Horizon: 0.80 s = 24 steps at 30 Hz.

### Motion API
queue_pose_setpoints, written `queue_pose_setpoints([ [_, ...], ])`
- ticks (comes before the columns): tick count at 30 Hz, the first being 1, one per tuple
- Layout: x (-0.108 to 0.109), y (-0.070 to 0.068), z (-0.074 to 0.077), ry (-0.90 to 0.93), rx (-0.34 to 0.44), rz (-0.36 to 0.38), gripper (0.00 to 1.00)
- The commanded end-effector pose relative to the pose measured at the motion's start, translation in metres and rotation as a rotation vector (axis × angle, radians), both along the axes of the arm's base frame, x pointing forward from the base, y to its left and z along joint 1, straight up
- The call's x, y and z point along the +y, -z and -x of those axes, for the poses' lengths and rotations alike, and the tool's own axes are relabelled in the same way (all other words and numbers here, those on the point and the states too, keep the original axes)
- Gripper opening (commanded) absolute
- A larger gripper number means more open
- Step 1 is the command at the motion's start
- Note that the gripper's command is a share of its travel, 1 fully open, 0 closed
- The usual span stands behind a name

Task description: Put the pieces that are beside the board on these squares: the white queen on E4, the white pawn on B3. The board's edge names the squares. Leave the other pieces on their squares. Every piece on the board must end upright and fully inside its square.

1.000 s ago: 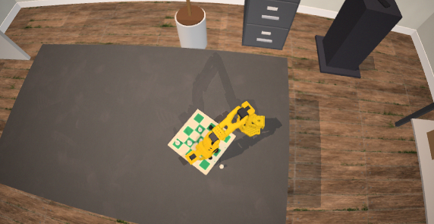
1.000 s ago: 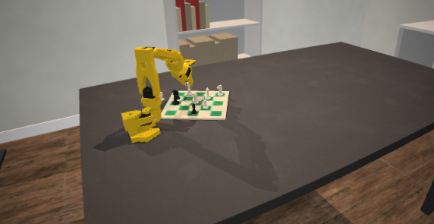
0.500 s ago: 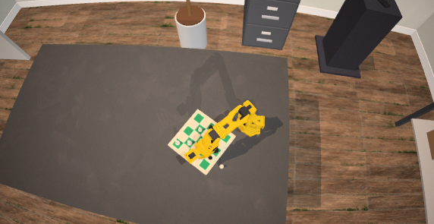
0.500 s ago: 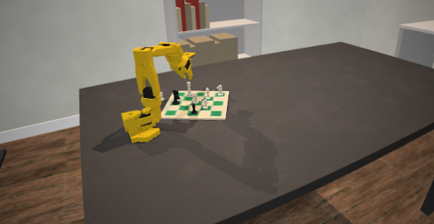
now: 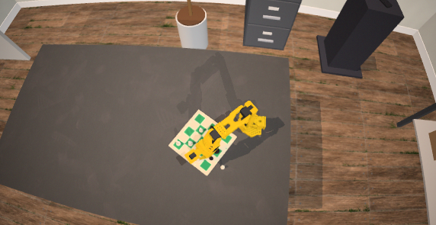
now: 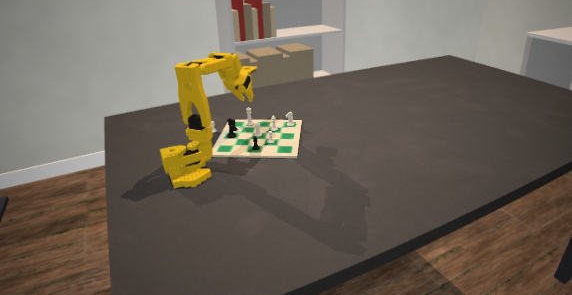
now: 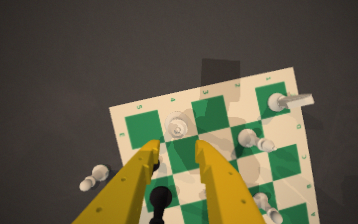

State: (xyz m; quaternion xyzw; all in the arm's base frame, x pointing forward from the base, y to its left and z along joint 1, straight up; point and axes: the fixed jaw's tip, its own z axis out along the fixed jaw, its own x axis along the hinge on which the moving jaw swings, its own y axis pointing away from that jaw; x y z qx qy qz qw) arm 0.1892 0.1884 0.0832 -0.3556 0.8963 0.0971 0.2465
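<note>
The white queen (image 7: 177, 125) (image 6: 248, 116) stands upright on the green and cream board (image 7: 130, 112) (image 6: 291, 149) (image 5: 206, 165), on the light square of row E under the edge mark 4. My gripper (image 7: 176, 147) (image 6: 248, 95) (image 5: 192, 155) hangs above the queen with a gap between its fingers and nothing in them. The white pawn (image 7: 94, 177) (image 5: 222, 167) lies on the table just off the board's edge, left of my fingers in the wrist view.
A black pawn (image 7: 160, 197) stands on the board close under my left finger. Several white pieces (image 7: 250, 137) (image 7: 278, 101) stand on squares farther right. The arm's base (image 6: 185, 165) sits beside the board. The dark table top extends far on one side.
</note>
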Motion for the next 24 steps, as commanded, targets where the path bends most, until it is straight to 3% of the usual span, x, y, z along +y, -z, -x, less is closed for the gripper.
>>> queue_pose_setpoints([
  [1,0.004,-0.005,0.005,-0.018,-0.002,-0.008,0.12],
  [5,0.008,-0.005,0.014,-0.055,0.016,0.011,0.12],
  [14,0.021,-0.002,0.092,-0.348,0.138,0.183,0.10],
  [17,0.021,-0.002,0.100,-0.375,0.147,0.201,0.09],
  [24,0.021,-0.002,0.100,-0.376,0.147,0.202,0.09],
])
